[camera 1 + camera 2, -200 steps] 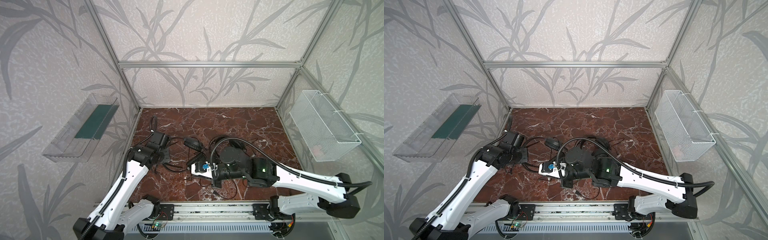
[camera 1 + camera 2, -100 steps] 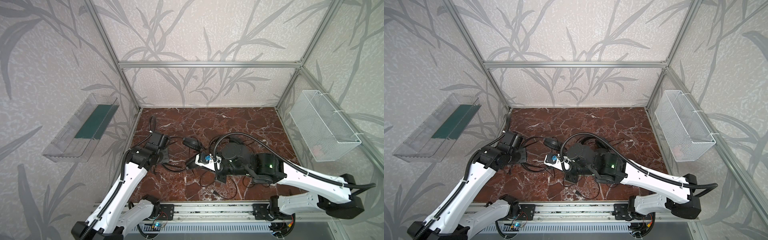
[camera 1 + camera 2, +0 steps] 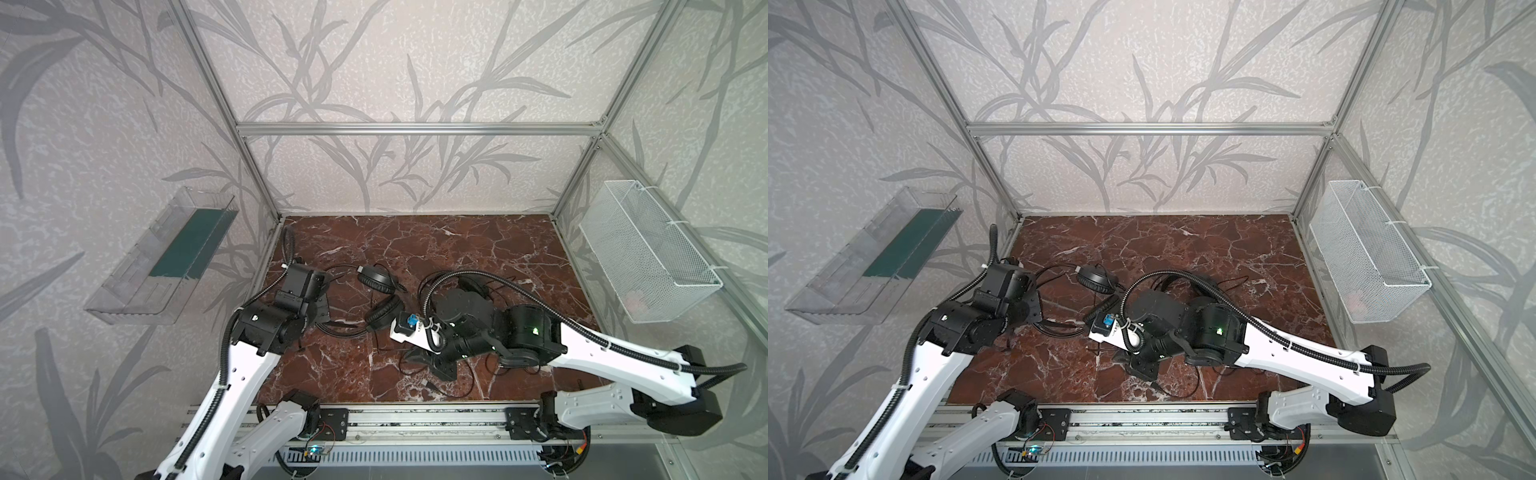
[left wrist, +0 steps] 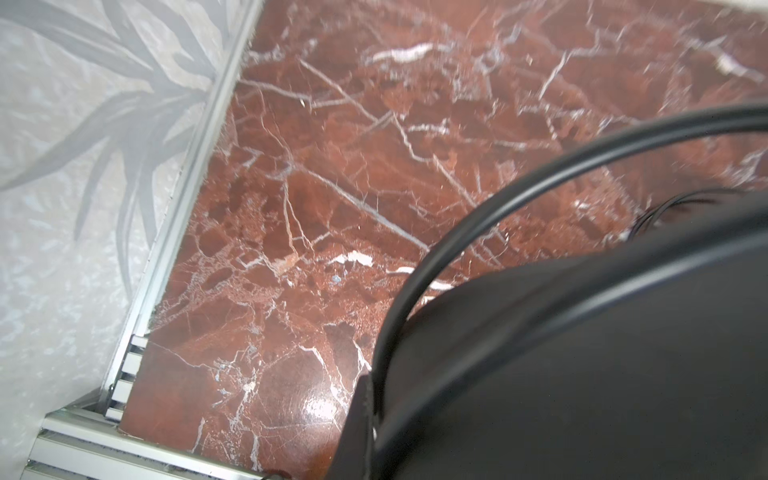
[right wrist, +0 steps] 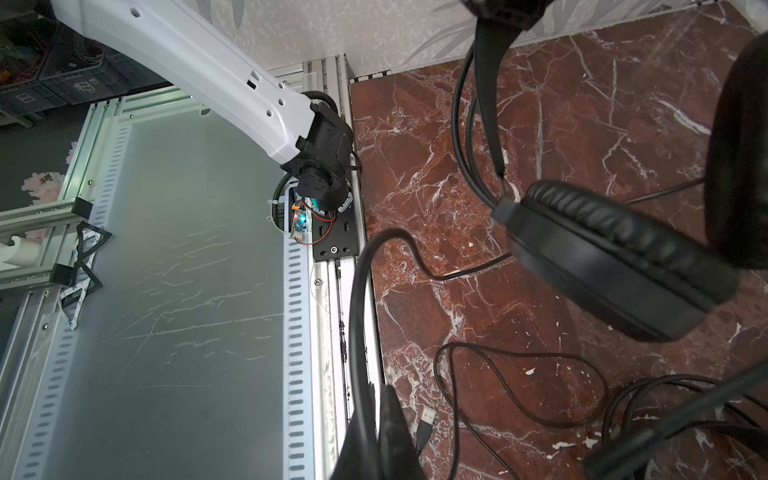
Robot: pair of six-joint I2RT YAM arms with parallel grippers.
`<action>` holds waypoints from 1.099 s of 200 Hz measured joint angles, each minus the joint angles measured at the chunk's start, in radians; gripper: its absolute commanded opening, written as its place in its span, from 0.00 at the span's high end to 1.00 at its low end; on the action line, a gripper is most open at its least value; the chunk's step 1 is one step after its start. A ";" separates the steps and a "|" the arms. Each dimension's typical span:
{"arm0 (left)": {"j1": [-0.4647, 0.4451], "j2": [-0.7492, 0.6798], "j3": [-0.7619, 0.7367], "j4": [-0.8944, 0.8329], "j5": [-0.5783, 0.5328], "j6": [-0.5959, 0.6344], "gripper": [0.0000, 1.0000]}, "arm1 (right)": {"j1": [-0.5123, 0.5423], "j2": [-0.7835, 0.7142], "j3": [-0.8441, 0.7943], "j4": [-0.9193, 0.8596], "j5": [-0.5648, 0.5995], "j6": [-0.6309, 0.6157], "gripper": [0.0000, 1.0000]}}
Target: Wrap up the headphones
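Left end effector [image 4: 365, 419]: closed, with a thin black wire headband [image 4: 478, 224] running between its tips in the left wrist view; a black body fills that frame beside it, too close to identify. In both top views this arm sits at the left of the surface, wrist high over the marble.

Right end effector [image 5: 374, 419]: closed, pinching a thin black cable [image 5: 357, 316] that arcs up out of its tips in the right wrist view. The cable's loose loops lie on the marble beside it, and a USB plug [image 5: 428, 417] rests flat just beside the tips.

Headphones [image 3: 376, 276]: one set hangs centre-left above the surface, its headband in the left gripper, both earcups dangling between the two arms. A padded earcup [image 5: 619, 257] hangs close to the right wrist camera. A second set [image 3: 469, 286] is mostly hidden under the right arm.

Surface [image 3: 457, 245]: red-brown marble with white veins, far half bare.

Room: walls papered with a grey leaf pattern, aluminium frame [image 3: 415, 126], clear plastic tray [image 3: 166, 257] on the left wall, white wire basket [image 3: 648, 253] on the right wall
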State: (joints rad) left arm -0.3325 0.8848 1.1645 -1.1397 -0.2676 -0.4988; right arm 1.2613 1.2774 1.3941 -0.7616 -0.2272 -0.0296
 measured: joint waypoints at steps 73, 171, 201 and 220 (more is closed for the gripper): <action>0.000 0.022 -0.006 0.014 0.106 0.027 1.00 | -0.028 -0.017 0.218 -0.068 0.219 -0.155 1.00; -0.108 0.123 -0.141 0.078 0.216 0.005 1.00 | -0.102 0.359 0.710 -0.211 0.246 -0.421 1.00; -0.149 0.141 -0.141 0.090 0.226 -0.006 1.00 | -0.131 0.455 0.849 -0.246 0.233 -0.451 1.00; -0.155 0.142 -0.141 0.098 0.242 -0.022 1.00 | -0.131 0.499 0.901 -0.262 0.222 -0.455 1.00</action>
State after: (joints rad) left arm -0.4877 1.0271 1.0237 -1.0416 -0.0257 -0.5205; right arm 1.1301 1.7760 2.2955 -1.0241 -0.0055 -0.4843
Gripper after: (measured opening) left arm 0.061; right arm 0.054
